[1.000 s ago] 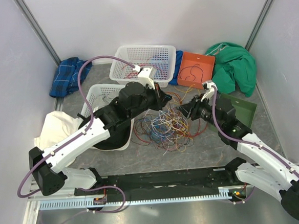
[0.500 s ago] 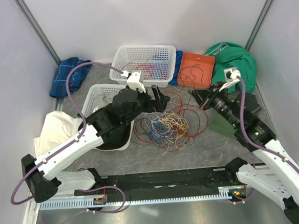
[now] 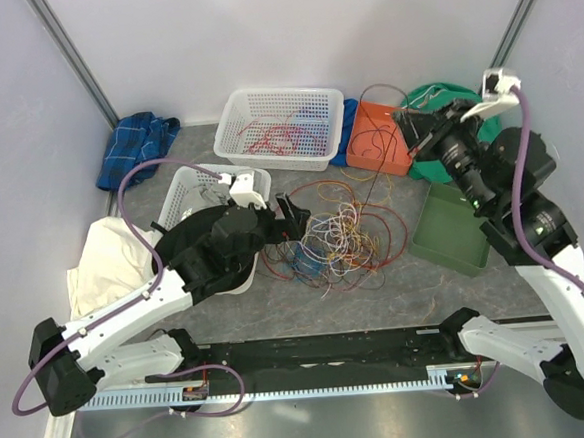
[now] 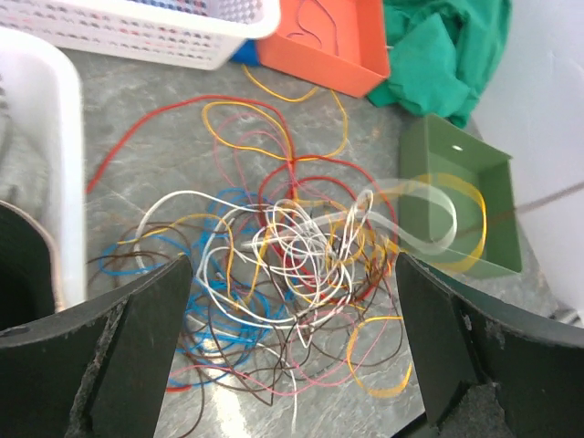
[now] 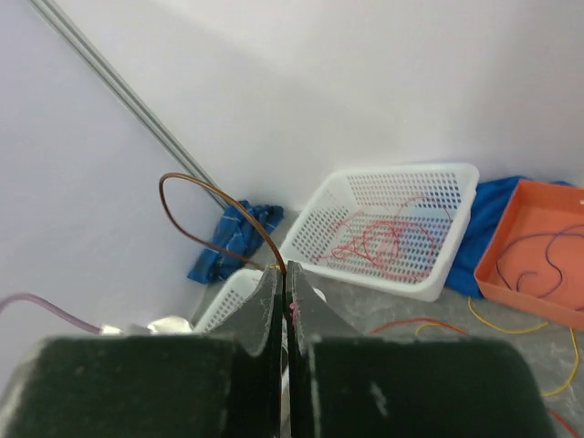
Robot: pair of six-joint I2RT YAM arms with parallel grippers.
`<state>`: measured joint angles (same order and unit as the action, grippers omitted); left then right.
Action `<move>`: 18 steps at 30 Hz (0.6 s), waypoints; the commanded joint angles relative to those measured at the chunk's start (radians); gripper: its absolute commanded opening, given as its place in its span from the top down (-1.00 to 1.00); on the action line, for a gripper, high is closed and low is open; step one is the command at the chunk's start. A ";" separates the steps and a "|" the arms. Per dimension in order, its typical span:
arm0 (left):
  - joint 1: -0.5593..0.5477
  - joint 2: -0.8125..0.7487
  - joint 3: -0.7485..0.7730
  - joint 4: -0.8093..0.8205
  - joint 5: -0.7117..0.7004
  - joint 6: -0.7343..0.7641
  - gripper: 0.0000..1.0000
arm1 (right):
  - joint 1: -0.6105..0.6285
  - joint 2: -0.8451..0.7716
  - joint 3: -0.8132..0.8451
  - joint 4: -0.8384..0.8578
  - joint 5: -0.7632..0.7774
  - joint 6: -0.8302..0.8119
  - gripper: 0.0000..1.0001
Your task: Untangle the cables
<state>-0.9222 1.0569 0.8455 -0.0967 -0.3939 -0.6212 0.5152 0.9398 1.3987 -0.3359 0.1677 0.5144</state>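
Note:
The cables (image 3: 335,238) lie as a loose many-coloured tangle on the grey table; in the left wrist view the cables (image 4: 292,242) are white, blue, brown, yellow, pink and red strands. My left gripper (image 3: 294,219) hovers at the tangle's left edge, open, with nothing between its fingers (image 4: 137,338). My right gripper (image 3: 406,131) is raised over the orange tray, shut on a thin brown cable (image 3: 365,109). That brown cable (image 5: 196,187) arches up from the closed fingertips (image 5: 274,283) and trails back down toward the tangle.
A white basket (image 3: 284,127) with red cables stands at the back. Beside it is an orange tray (image 3: 382,138), and a green tray (image 3: 453,230) is at the right. A second white basket (image 3: 194,186) sits left. Blue (image 3: 137,148), white (image 3: 104,257) and green (image 3: 444,103) cloths lie around.
My right gripper shut on the brown cable, then rose and swung back and right, drawing it out. My left gripper opened and pulled back toward the near left.

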 commanded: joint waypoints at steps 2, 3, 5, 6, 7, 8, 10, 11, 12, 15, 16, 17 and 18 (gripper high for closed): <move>0.002 -0.046 -0.156 0.378 0.096 0.012 -0.99 | 0.002 0.085 0.288 -0.060 0.009 -0.004 1.00; 0.002 -0.041 -0.173 0.417 0.104 0.021 -0.99 | 0.003 0.096 0.324 -0.067 0.010 -0.002 1.00; 0.002 -0.026 -0.203 0.492 0.113 0.018 -0.99 | 0.003 0.122 0.423 -0.072 0.015 0.004 1.00; 0.000 -0.023 -0.215 0.523 0.121 0.020 -0.99 | 0.003 0.126 0.451 -0.074 0.018 0.007 1.00; 0.000 -0.023 -0.245 0.585 0.121 0.021 -0.99 | 0.003 0.131 0.497 -0.074 0.021 0.012 1.00; 0.000 -0.024 -0.269 0.644 0.122 0.024 -0.99 | 0.003 0.137 0.513 -0.072 0.021 0.016 1.00; 0.000 -0.029 -0.362 0.873 0.138 0.058 -0.99 | 0.002 0.140 0.520 -0.077 0.009 0.038 1.00; 0.000 -0.029 -0.397 0.966 0.142 0.078 -0.99 | 0.003 0.137 0.514 -0.077 0.003 0.045 1.00; 0.000 -0.022 -0.431 1.053 0.153 0.089 -0.99 | 0.003 0.134 0.505 -0.077 0.001 0.065 1.00; 0.002 0.023 -0.513 1.389 0.225 0.146 -0.99 | 0.002 0.131 0.484 -0.077 -0.017 0.084 1.00; 0.002 0.035 -0.523 1.448 0.248 0.159 -0.99 | 0.003 0.131 0.476 -0.077 -0.022 0.088 1.00; 0.000 0.051 -0.522 1.545 0.272 0.184 -0.99 | 0.003 0.129 0.471 -0.077 -0.028 0.091 1.00; 0.000 0.066 -0.517 1.583 0.336 0.198 -0.99 | 0.003 0.129 0.470 -0.077 -0.040 0.095 1.00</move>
<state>-0.9218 1.0817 0.3294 0.9970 -0.2008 -0.5377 0.5152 1.0527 1.8870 -0.4061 0.1604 0.5732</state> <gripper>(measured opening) 0.993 0.010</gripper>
